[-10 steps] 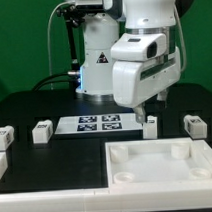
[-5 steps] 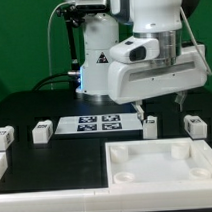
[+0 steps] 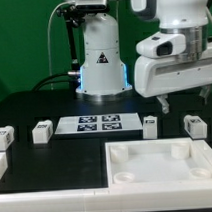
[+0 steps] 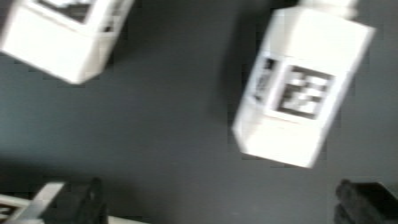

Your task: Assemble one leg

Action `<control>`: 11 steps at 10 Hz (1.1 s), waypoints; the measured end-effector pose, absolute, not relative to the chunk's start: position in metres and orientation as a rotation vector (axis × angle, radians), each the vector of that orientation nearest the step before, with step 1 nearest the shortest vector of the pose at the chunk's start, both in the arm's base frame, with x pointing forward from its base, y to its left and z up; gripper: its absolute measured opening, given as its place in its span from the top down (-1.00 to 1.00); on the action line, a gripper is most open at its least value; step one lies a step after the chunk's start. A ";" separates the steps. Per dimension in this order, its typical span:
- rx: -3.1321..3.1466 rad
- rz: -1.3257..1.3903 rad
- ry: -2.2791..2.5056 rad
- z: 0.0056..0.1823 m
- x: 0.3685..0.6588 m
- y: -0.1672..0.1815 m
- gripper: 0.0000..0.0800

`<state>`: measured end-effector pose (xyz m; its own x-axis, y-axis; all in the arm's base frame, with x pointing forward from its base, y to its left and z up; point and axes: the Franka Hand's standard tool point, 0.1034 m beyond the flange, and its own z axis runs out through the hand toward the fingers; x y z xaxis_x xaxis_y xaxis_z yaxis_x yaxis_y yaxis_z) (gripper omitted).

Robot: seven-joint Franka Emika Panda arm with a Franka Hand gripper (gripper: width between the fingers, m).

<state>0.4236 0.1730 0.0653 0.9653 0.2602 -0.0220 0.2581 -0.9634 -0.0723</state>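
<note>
Several small white legs with square tags lie in a row on the black table: two at the exterior view's left (image 3: 3, 136) (image 3: 40, 132), one right of the marker board (image 3: 150, 125), one at the far right (image 3: 195, 125). My gripper (image 3: 186, 102) hangs open and empty a little above the table, over the two right legs. In the wrist view two legs show, one tagged leg (image 4: 299, 85) and a second (image 4: 68, 35). Both lie beyond my dark fingertips (image 4: 63, 200), which stand wide apart with only bare table between them.
The large white tray-like piece (image 3: 197, 172) with recessed corners lies at the front right. The marker board (image 3: 100, 122) lies at the table's middle. The robot base (image 3: 100, 64) stands behind it. Another white part (image 3: 0, 169) shows at the left edge.
My arm has swung to the exterior view's right, from over the leg beside the marker board toward the far right leg. The gripper stays open; no part has moved.
</note>
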 end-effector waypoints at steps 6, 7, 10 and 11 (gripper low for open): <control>-3.065 0.355 -0.414 0.064 0.416 0.176 -0.62; -3.063 0.438 -0.406 0.064 0.420 0.177 -0.62; -3.030 0.961 -0.280 0.057 0.406 0.168 -0.62; -2.967 1.214 -0.289 0.058 0.396 0.166 -0.62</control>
<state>0.3963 0.1657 0.0583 0.6999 0.1360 -0.7011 0.1942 -0.9810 0.0036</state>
